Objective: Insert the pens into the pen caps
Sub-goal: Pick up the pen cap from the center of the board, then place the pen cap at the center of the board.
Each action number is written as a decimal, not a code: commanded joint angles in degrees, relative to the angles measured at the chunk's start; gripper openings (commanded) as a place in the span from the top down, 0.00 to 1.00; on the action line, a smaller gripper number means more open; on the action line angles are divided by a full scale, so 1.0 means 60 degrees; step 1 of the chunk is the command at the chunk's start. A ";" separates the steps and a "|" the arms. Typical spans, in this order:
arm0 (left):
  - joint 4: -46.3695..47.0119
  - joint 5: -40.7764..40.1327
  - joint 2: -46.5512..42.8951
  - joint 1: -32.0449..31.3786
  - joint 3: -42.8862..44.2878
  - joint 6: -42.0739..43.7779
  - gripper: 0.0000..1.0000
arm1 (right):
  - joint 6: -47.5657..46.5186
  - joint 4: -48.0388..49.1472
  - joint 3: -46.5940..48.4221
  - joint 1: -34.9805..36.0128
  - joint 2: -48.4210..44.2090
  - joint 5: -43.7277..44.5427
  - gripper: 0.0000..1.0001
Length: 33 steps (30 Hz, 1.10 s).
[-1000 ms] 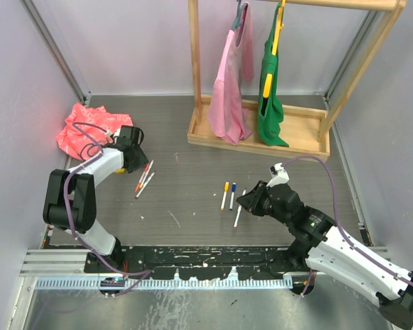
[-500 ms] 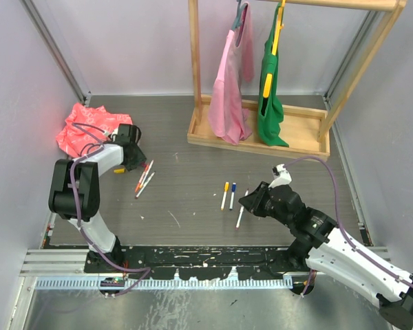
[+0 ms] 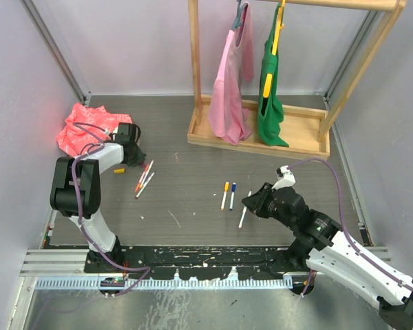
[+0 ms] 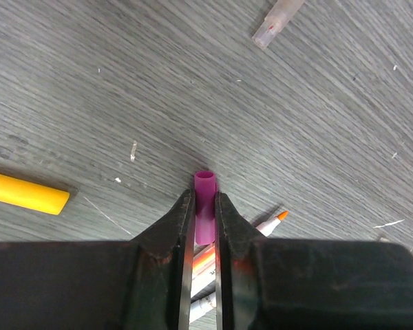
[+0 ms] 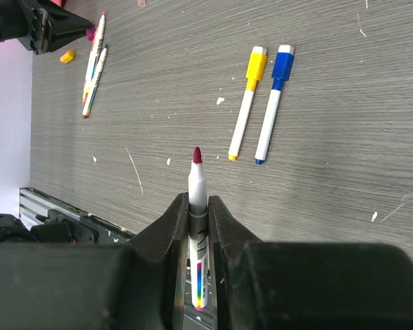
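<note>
Our left gripper point(image 4: 204, 201) is pinched shut on the purple cap point(image 4: 205, 183). It is a short, smooth plastic tube, lying in line with the fingers, and its open mouth pokes out past their tips. Our right gripper point(image 5: 197, 205) is clamped on the uncapped pen point(image 5: 197, 182), which has a slim white barrel and a dark reddish felt tip pointing straight ahead. From that tip the cap lies far ahead and to the left, well apart. We judge both axes must line up mouth to tip. Left of the left fingers, a yellow cap point(image 4: 26, 192) lies on the grained tabletop point(image 4: 330, 137).

High rear overview; both wrist views close above the same table point(image 3: 193, 172)
</note>
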 commanded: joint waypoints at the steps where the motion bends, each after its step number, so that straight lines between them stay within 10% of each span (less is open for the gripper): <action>1: 0.0353 0.0352 -0.0215 0.0153 0.0144 0.0106 0.88 | 0.0015 0.0072 0.0343 0.0033 -0.0137 0.0267 0.98; 17: 0.0082 0.2966 -0.4104 -0.0098 -0.0799 0.1204 0.98 | -0.0089 -0.0076 0.0421 0.0039 -0.0123 0.0659 0.98; 33: 0.1251 0.3364 -0.6335 -0.4245 -0.2813 -0.0088 0.99 | -0.0064 -0.0150 0.0378 0.0039 -0.0111 0.0827 0.98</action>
